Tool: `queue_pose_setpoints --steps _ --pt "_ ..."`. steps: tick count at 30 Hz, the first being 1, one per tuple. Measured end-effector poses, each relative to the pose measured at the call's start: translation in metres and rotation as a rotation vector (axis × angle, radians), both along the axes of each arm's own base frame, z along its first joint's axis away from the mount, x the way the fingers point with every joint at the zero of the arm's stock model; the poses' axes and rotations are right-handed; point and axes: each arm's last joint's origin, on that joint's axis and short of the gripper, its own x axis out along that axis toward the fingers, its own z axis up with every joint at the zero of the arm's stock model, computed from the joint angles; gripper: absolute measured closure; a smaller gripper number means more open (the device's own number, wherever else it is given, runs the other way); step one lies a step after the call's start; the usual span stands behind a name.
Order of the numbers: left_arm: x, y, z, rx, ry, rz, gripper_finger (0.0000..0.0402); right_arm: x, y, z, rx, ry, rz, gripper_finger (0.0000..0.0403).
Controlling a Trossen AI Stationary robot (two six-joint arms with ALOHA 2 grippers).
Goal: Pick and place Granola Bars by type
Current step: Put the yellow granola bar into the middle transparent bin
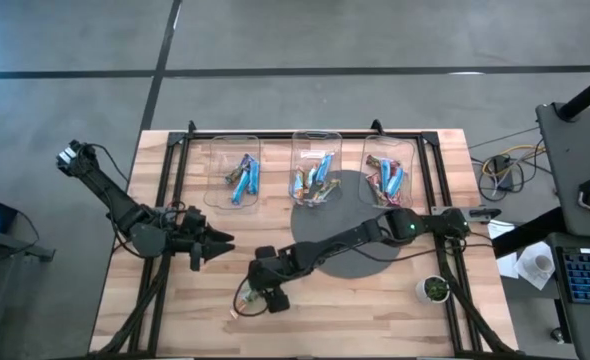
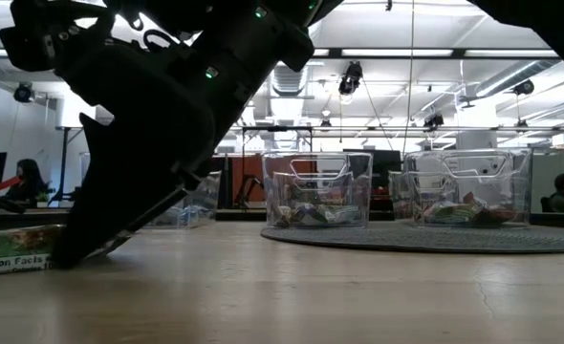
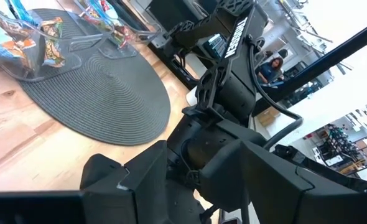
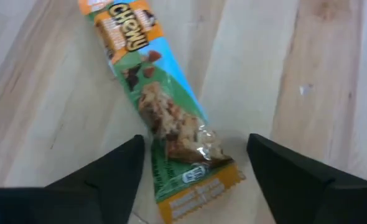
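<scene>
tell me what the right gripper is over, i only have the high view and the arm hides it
Observer: The right gripper is straddling one granola bar lying flat on the bare wood; its wrapper reads "Chewy".
Operator: jaws open or shut
Observer: Open, one finger on each side of the bar, neither pressing the wrapper.
Operator: what colour is the wrapper
Observer: Orange at both ends, blue and green between.
Operator: anyone near the table
Observer: The low view shows a seated person far back in the room, not at the table.
</scene>
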Motion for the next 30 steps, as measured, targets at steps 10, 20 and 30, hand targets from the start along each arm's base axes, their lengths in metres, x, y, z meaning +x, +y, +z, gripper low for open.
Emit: queue_pose_setpoints --steps 10,20,30 --pt "0.000 0.000 0.000 0.008 0.001 0.009 0.0216 -0.004 -0.001 0.002 -0.022 0.036 0.016 0.0273" --pt "0.000 0.003 0.000 0.052 -0.011 0.070 0.0216 -0.009 -0.010 0.028 -0.137 0.114 -0.181 0.0338" --pt "-0.009 0.013 0.011 0.153 -0.059 0.138 0.0216 -0.043 -0.028 0.089 -0.165 -0.008 -1.007 0.0340"
